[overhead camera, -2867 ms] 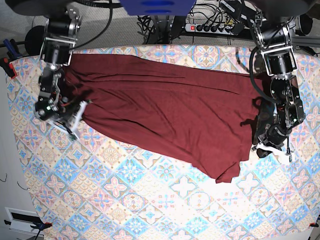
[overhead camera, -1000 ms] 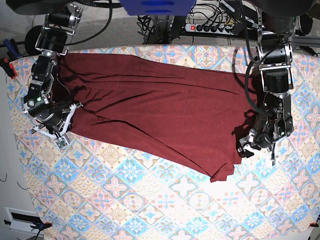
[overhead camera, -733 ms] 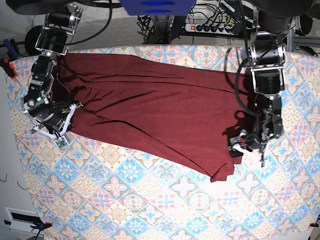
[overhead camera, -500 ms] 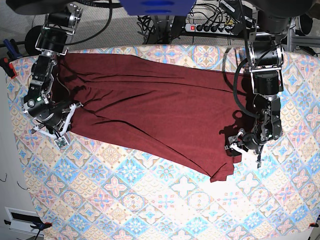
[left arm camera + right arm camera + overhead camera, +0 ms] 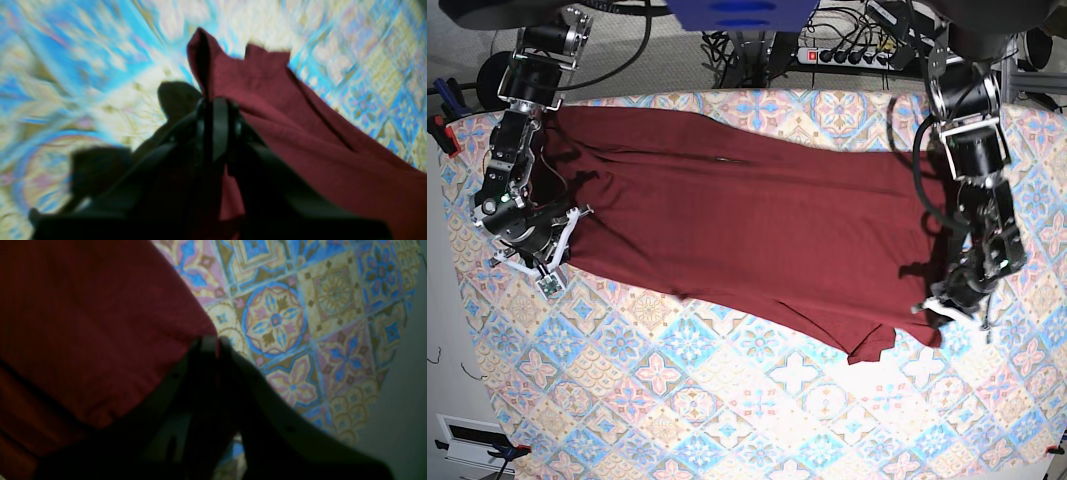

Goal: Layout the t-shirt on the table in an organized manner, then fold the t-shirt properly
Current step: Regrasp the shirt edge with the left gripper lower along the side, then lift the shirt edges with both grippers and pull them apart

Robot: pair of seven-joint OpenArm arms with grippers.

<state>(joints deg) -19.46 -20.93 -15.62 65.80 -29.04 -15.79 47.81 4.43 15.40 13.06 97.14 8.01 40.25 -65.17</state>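
You have the t-shirt (image 5: 757,235) spread across the far half of the table (image 5: 727,410), a long maroon sheet running from the far left corner down toward the near right, with one flap poking out toward you at its near right end. Your left gripper (image 5: 939,308), on the right side of the base view, sits at the right edge of the cloth; its jaws are pressed together with a fold of maroon fabric pinched between them, and in the left wrist view (image 5: 213,103) that fold rises in a peak just past the tips while the rest of the cloth falls away to the right over the patterned table (image 5: 83,66). Your right gripper (image 5: 555,262), on the left side of the base view, sits at the near left edge of the shirt. In the right wrist view (image 5: 211,340) its jaws are closed tight on the corner of the hem (image 5: 140,350), with bare tiled table (image 5: 300,323) to the right of it. Cloth wrinkles run lengthwise between the two grips.
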